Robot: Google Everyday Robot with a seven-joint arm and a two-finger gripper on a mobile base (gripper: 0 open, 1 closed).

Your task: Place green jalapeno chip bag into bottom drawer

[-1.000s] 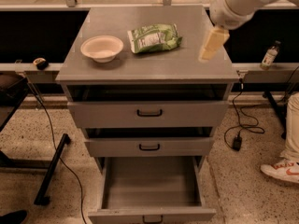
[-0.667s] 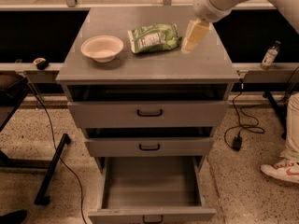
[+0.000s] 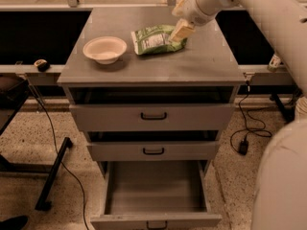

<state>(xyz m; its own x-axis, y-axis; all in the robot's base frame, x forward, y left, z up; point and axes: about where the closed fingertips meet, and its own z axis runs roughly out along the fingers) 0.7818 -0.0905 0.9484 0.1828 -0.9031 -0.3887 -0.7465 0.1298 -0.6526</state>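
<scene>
The green jalapeno chip bag (image 3: 154,39) lies flat on the grey cabinet top (image 3: 211,61), right of centre. My gripper (image 3: 181,32) hangs from the white arm that comes in from the upper right, and its pale fingers (image 3: 182,30) point down over the bag's right end, touching or just above it. The bottom drawer (image 3: 154,188) is pulled wide open at the foot of the cabinet, and its grey inside holds nothing.
A white bowl (image 3: 104,49) stands on the cabinet top left of the bag. The top drawer (image 3: 153,116) and middle drawer (image 3: 153,150) are each pulled out slightly. Black cables run over the floor on both sides. The robot's white body (image 3: 283,181) fills the lower right.
My gripper has moved left across the cabinet top, from its right edge to the right end of the chip bag. The bag, bowl and drawers have not moved.
</scene>
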